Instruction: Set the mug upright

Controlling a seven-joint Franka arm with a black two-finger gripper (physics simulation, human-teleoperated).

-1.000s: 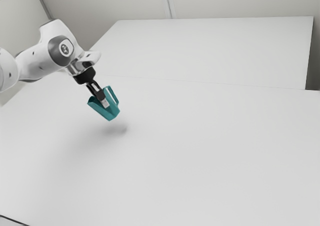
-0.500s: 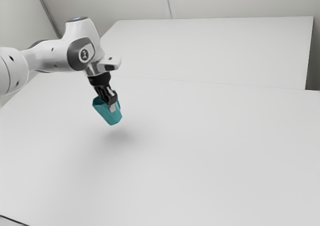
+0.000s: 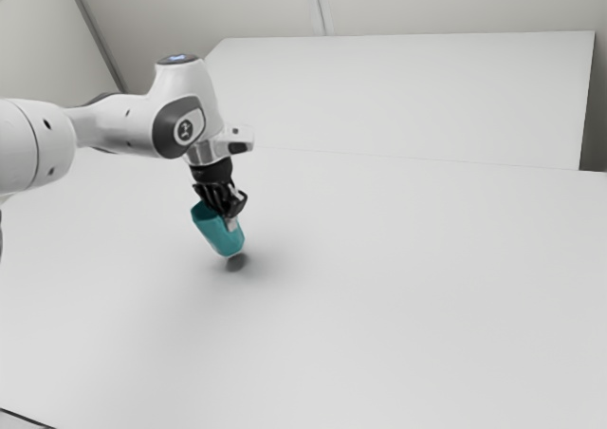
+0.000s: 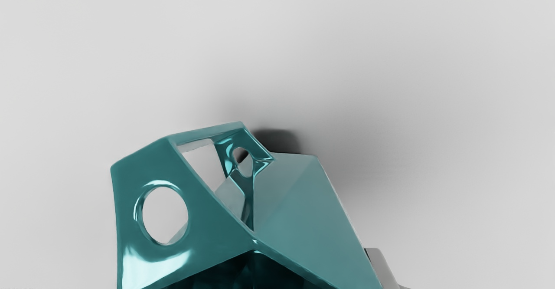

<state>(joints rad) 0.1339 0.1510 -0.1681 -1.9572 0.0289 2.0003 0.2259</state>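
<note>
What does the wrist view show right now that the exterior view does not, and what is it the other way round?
Wrist view: the round holes through the mug's handle and a dark hollow beside it.
Exterior view: the white arm, the room's walls and the mug's whole lean, its base low toward the exterior view's right.
Both: the teal mug, part of the tool against it, the pale table and a dark shadow.
</note>
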